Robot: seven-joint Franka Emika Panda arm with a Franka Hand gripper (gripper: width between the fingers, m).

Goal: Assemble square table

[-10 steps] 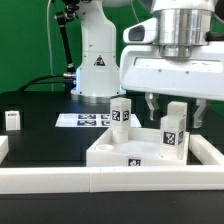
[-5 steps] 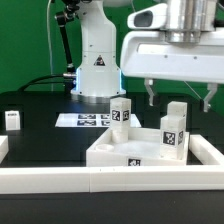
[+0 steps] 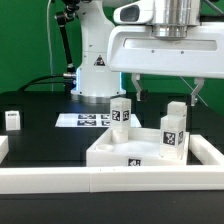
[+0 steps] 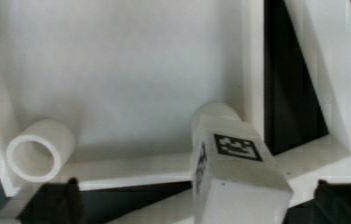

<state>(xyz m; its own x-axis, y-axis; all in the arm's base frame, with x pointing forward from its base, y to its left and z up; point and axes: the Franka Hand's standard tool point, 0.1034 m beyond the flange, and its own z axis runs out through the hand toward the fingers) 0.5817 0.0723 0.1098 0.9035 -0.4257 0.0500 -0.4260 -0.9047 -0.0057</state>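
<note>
The square table's white slab (image 3: 112, 150) lies rim-up at the front of the black surface. Three white tagged legs stand on it: one at the back left corner (image 3: 120, 113), one at the right (image 3: 172, 132) and one behind that (image 3: 177, 107). Another leg (image 3: 13, 119) lies alone at the exterior view's far left. My gripper (image 3: 168, 94) hangs open above the right-hand legs, with nothing between its fingers (image 3: 197, 95). In the wrist view the gripper (image 4: 198, 203) straddles a tagged leg (image 4: 234, 150) without touching it. An empty round socket shows on the slab (image 4: 136, 80).
A long white rail (image 3: 110, 182) borders the table's front edge. The marker board (image 3: 85, 120) lies flat behind the slab. The arm's white base (image 3: 97, 62) stands at the back, with cables to its left.
The gripper has risen off the right-hand leg and drifted toward the exterior view's left. Its jaws have spread wider, leaving the leg standing on the slab.
</note>
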